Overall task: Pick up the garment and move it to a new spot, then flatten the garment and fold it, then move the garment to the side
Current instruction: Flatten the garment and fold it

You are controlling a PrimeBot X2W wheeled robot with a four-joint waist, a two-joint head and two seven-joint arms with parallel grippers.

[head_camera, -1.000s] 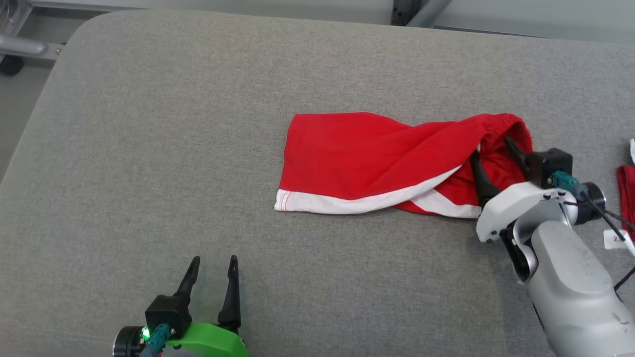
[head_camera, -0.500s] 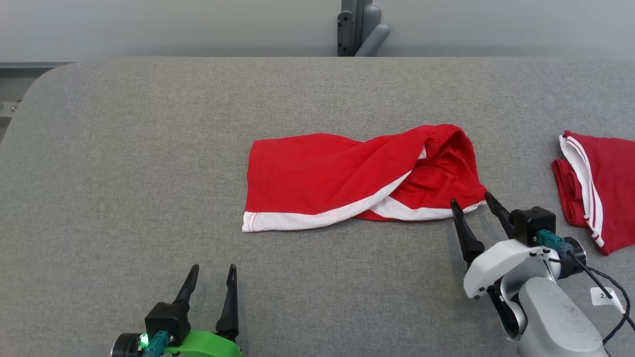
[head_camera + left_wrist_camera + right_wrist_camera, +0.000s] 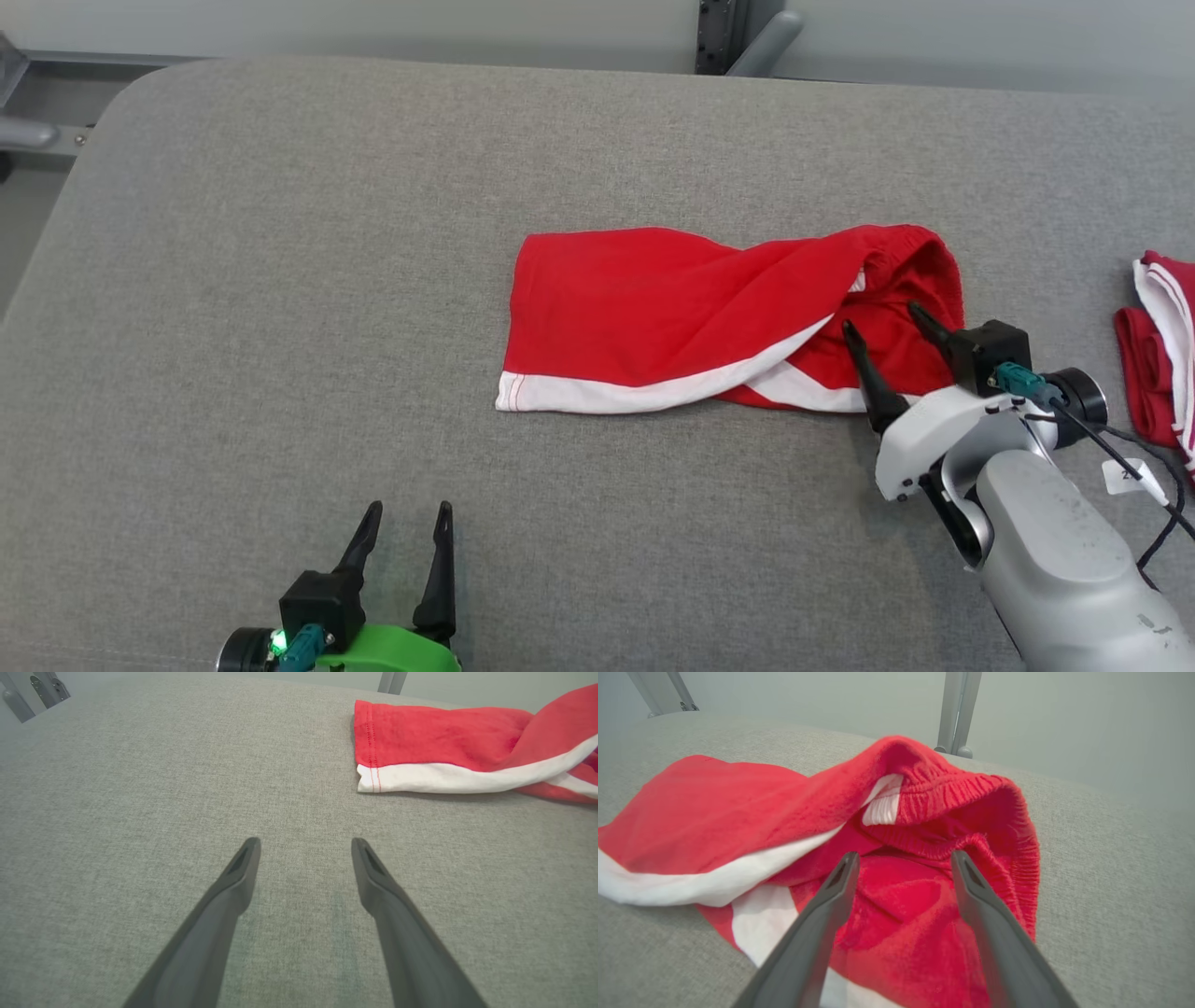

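R end effector (image 3: pixel 880 315) onto 1 garment (image 3: pixel 653 308)

Head cam: high up, looks forward and down on table (image 3: pixel 280 280); left gripper (image 3: pixel 409 506) bottom left, right gripper (image 3: pixel 881 315) at right. Left wrist cam: low over table, well back from shorts (image 3: pixel 653 308), sees hem end. Right wrist cam: close over waistband end. All three share shorts.
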